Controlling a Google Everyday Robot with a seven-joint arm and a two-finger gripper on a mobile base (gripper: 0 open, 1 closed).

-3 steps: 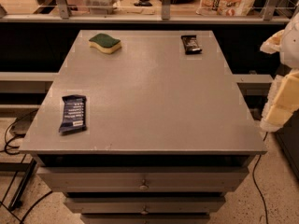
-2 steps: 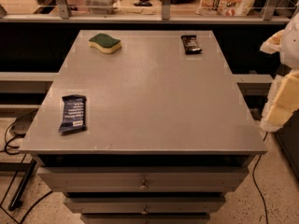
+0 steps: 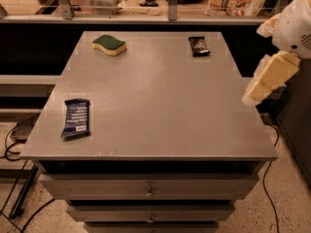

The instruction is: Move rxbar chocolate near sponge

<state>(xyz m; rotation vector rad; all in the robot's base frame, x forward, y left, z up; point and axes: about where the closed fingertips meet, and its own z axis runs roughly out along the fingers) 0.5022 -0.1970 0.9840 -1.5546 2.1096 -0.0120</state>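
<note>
**Grey table top, three items, arm at right margin**

- Table point(image 3: 155, 106): a flat grey top that narrows toward the far edge. Drawers point(image 3: 148, 193) sit beneath the near edge.
- Rxbar chocolate point(image 3: 199, 46): a small dark wrapper lying flat near the far right corner. It sits just inside the far edge and well in from the right edge.
- Sponge point(image 3: 109, 44): green side up, near the far left corner. It is in line with the rxbar chocolate along the far edge and well apart from it, with bare table top between the two.
- Blue-wrapped bar point(image 3: 76, 118): lies flat near the left edge on the near half, well away from both other items.
- Open room: the whole centre and the right near quarter of the top carry nothing. The strip along the far edge between the two task items is unobstructed.
- Gripper point(image 3: 266, 80): a pale yellowish piece hanging below the white arm point(image 3: 296, 25) at the right side, tilted down-left. Its lower tip appears to overlap the table's right edge, probably above the surface rather than on it. It holds nothing visible, and it is spread fully open.
- Change from the earlier frames: the gripper has shifted up and inward toward the table. The sponge, the rxbar chocolate and the blue-wrapped bar are unmoved.
</note>
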